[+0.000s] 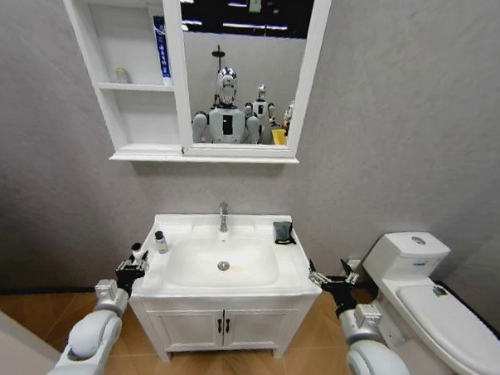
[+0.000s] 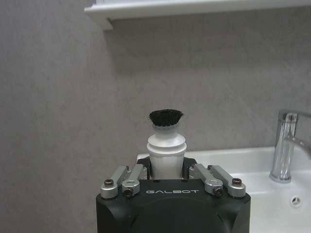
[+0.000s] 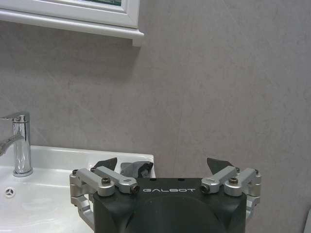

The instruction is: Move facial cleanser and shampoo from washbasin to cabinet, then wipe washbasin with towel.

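My left gripper (image 1: 135, 260): low at the washbasin's left front corner, fingers closed on a small white bottle (image 2: 166, 154) with a black brush-like top; in the left wrist view the bottle stands upright between my fingers (image 2: 130, 178).
My right gripper (image 1: 329, 279): off the washbasin's right front corner, fingers spread wide, nothing between them; the dark tips (image 3: 217, 164) stand apart in the right wrist view.
Washbasin (image 1: 292, 276): white rectangular top with an oval bowl, metal drain (image 1: 223, 266) in the middle, chrome tap (image 1: 223, 216) at the back.
Small bottle on the basin (image 1: 160, 242): dark cap, upright on the left rim, just beside my left gripper.
Towel (image 1: 284, 232): dark bundle on the back right corner of the basin top; in the right wrist view it lies just beyond my right gripper's left fingertip, apart from it.
Cabinet (image 1: 101, 85): white, on the wall above and left of the basin, joined to the mirror (image 1: 243, 71).
Tube (image 1: 161, 47): white and blue, leaning upright in the upper compartment against the mirror side.
Small object (image 1: 120, 75): on the same shelf, too small for me to tell.
Vanity (image 1: 219, 323): 2 white doors with black handles under the basin.
Toilet (image 1: 431, 307): white, to the right.
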You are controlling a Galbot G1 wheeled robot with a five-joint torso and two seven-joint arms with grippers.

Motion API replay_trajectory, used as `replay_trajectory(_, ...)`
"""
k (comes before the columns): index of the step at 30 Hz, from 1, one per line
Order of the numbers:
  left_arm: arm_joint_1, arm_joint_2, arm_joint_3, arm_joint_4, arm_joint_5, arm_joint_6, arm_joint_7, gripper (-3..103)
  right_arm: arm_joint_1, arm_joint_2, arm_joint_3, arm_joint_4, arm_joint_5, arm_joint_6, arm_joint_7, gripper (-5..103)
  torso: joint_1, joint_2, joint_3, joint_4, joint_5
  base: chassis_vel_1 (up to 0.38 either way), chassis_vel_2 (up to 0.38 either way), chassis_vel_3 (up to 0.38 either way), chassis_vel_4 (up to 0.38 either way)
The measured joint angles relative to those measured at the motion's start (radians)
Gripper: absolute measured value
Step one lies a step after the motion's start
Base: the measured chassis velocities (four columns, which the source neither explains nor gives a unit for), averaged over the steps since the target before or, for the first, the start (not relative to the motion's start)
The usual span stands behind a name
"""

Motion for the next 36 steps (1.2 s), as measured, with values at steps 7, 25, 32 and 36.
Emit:
replay_trajectory(7,-0.114,0.154,-0.017,-0.152,-0.209,0.165,-0.149,32,-0.008,0.007,-0.007,0.001,-0.016,0.001,-0.001,100,0.0,0.0,0.0,0.0001,-0.0003,0.0,0.0,0.0,0.0)
replay_trajectory(25,-1.004,0.563,0.404,0.139,-0.689,0.422,-0.358,32,-0.048,0.042,-0.013,0.013,-0.053,0.013,0.0,100,0.0,0.0,0.0,-0.0001,-0.0003,0.0,0.0,0.0,0.0)
replay_trajectory(32,-1.301,0.511,0.65,0.371,-0.669,0.411,-0.322,32,-0.062,0.046,-0.009,0.013,-0.057,0.015,0.002,100,0.0,0.0,0.0,-0.0002,0.0,0.0,0.0,0.0,0.0)
replay_trajectory(36,-1.407,0.451,0.722,0.482,-0.626,0.397,-0.302,32,-0.063,0.044,-0.004,0.01,-0.056,0.018,0.002,100,0.0,0.0,0.0,-0.0001,-0.0001,0.0,0.0,0.0,0.0)
